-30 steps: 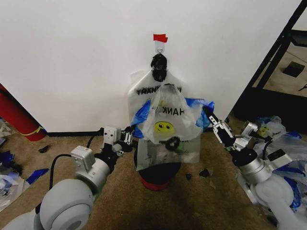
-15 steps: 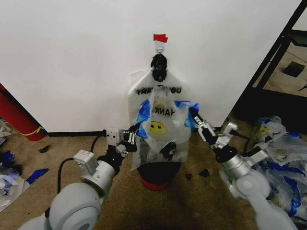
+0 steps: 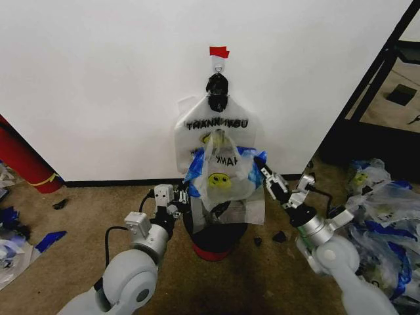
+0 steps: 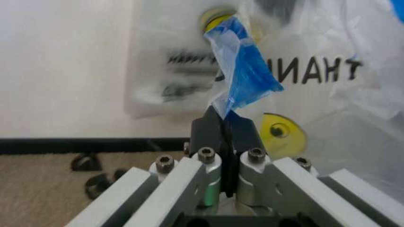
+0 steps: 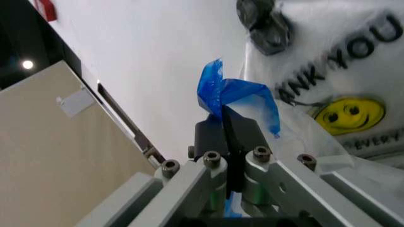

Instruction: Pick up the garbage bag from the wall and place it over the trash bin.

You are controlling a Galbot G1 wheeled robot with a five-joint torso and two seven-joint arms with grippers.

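Note:
The garbage bag [image 3: 223, 174], thin and see-through with a yellow smiley, hangs spread between my two grippers just above the trash bin [image 3: 214, 237], a black bin with a red base whose top the bag covers. My left gripper [image 3: 181, 195] is shut on the bag's blue-taped edge [image 4: 243, 82] at the bin's left. My right gripper [image 3: 268, 177] is shut on the other blue-taped edge [image 5: 235, 94] at the bin's right. Behind them is the white wall [image 3: 98, 85] with a hook [image 3: 218, 65] under a red tape strip [image 3: 219, 51].
A flat white "THANK YOU" bag [image 3: 197, 128] still hangs on the wall behind. A red cylinder [image 3: 20, 157] leans at the left. A heap of clear blue-taped bags [image 3: 384, 210] lies at the right, beside a black frame [image 3: 367, 85]. Small scraps dot the carpet.
Both grippers have moved forward, down and closer together, bringing the bag lower over the bin. The bag now hangs narrower and more bunched.

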